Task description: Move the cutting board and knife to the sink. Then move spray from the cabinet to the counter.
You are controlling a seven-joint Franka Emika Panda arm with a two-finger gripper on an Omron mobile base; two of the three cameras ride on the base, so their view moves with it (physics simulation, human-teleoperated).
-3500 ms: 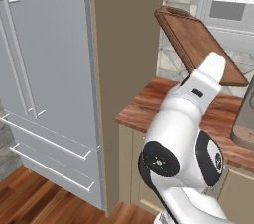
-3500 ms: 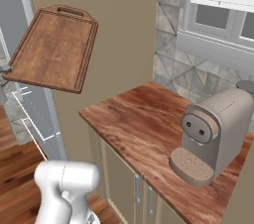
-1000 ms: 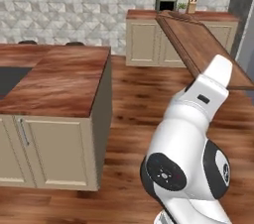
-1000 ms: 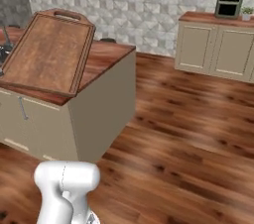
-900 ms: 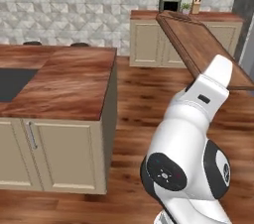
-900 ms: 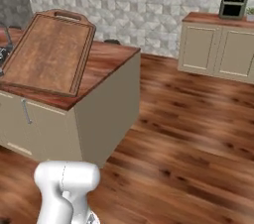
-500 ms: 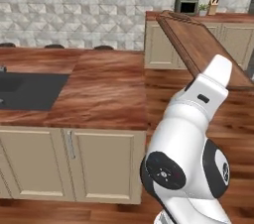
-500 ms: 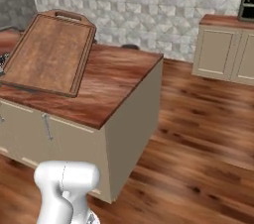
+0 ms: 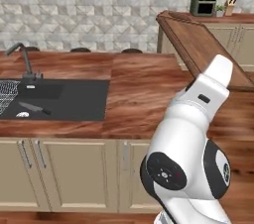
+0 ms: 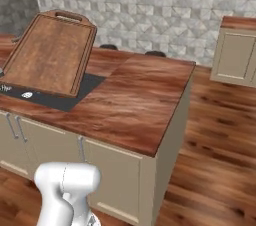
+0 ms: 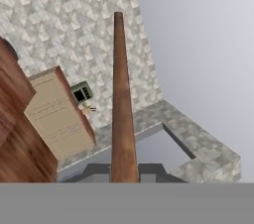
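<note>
the gripper (image 11: pixel 124 176) was squeezed tight on the cutting board (image 10: pixel 50 55), holding it up in the air, tilted, above the counter (image 9: pixel 139 94). the sink (image 9: pixel 64 100) sat at about 9 o'clock from the arm, and the knife (image 9: pixel 34 108) lay inside it.

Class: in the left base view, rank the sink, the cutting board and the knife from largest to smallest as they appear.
1. sink
2. cutting board, though it is held up nearer the camera, so its true size against the sink is unsure
3. knife, plainly smallest
</note>
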